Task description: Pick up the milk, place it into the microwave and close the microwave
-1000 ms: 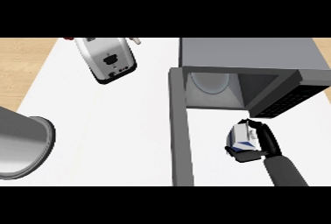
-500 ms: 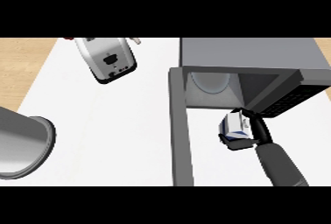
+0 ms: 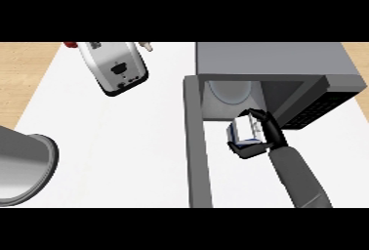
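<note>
Milk carton point(image 3: 246, 133) sits in our right hand point(image 3: 265, 137), fingers curled around it, just at the mouth of the open microwave point(image 3: 288, 63); its door point(image 3: 196, 146) swings out over the white worktop point(image 3: 108, 146), with a toaster point(image 3: 115, 66) well apart

Bright, even light falls across the white tabletop point(image 3: 108, 146), casting only faint shadows; the microwave point(image 3: 274, 63) cavity sits darker, and no glare shows on any surface.

No readable text anywhere: the milk carton point(image 3: 246, 131), at about four o'clock, carries blue markings, possibly a label, too blurred to make out.
</note>
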